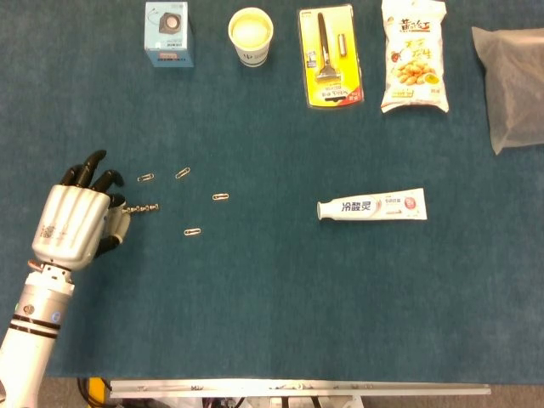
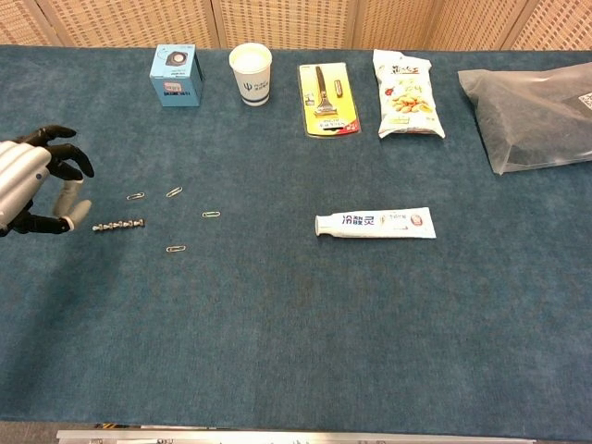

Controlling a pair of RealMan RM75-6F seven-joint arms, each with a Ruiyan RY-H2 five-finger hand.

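One short chain of small metal beads (image 1: 141,208) lies on the blue felt table (image 1: 280,306), just off the fingertips of the left hand (image 1: 75,221), toward its 3 o'clock. The hand hovers palm down, holding nothing, its dark fingers (image 2: 67,159) loosely curled and apart; whether a fingertip touches the chain cannot be told.

Four wire paper clips ring the chain: one at its 12 o'clock (image 1: 146,178), one at 1 o'clock (image 1: 183,172), one at 3 o'clock (image 1: 220,197) and one at 4 o'clock (image 1: 193,231), all lying flat and apart from each other.

Well off at 3 o'clock lies one white toothpaste tube (image 1: 371,206), cap pointing left. Wide bare felt runs from the clips to the near edge.

Along the far edge, left to right, stand one small blue box (image 1: 168,33), one paper cup (image 1: 251,36), one yellow carded razor pack (image 1: 330,56), one glossy snack bag (image 1: 413,55) and one frosted plastic bag (image 1: 512,85) at the right edge.
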